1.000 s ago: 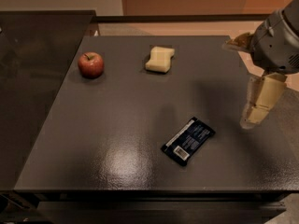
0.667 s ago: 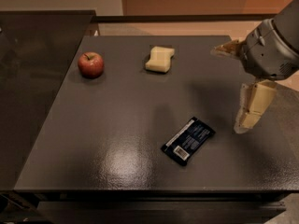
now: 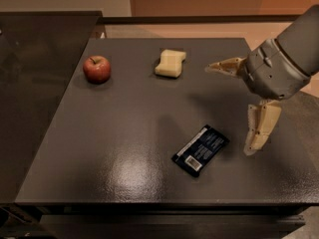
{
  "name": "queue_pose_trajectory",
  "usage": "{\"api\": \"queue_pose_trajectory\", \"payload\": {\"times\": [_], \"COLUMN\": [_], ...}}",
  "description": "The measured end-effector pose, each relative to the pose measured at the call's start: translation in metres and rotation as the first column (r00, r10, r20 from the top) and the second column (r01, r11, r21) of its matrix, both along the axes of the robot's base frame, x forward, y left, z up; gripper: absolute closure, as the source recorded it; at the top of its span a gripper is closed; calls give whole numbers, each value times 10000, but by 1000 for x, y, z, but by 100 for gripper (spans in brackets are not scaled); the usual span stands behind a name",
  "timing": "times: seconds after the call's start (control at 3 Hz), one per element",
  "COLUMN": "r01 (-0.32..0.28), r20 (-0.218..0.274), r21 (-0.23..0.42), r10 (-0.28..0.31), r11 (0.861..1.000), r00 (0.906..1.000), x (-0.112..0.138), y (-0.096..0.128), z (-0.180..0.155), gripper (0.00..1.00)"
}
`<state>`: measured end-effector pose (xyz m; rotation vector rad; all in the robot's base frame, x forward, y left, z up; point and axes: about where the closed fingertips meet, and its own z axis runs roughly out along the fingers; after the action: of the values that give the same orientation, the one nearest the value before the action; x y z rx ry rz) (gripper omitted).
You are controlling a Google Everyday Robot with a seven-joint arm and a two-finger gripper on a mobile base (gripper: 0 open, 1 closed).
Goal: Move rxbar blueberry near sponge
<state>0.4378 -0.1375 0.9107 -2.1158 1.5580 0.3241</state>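
Note:
The rxbar blueberry (image 3: 201,150), a dark navy-black wrapper with a white barcode patch at its near end, lies flat and slanted on the dark table (image 3: 124,133), right of centre toward the front. The sponge (image 3: 170,63), a pale yellow block with pinched sides, lies at the back centre. My gripper (image 3: 232,108) hangs above the table's right side, just right of the bar and above it. It is open and empty, with one tan finger (image 3: 225,66) pointing left and the other finger (image 3: 260,127) pointing down.
A red apple (image 3: 96,68) stands at the back left of the table. A darker counter (image 3: 35,83) adjoins the table on the left. The table's right edge runs under my arm (image 3: 286,61).
My gripper has moved left over the table, toward the rxbar blueberry. The bar, sponge and apple have not moved.

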Motion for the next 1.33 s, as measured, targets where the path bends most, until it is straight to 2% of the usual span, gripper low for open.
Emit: {"api": "queue_pose_trajectory", "payload": {"times": [0.33,1.0,1.33], "r01": [-935,-1812,-1980], "r20": [-204,-821,-1032], "r21": [423,924,1018], "r10": [944,1889,2083], "r11": [9947,9791,9749], "r00": [9953,9786,9726], "x": [-8,-14,-15], "y": [12,27,30], "z": [-13,-44,-53], "gripper": [0,0,0]}}
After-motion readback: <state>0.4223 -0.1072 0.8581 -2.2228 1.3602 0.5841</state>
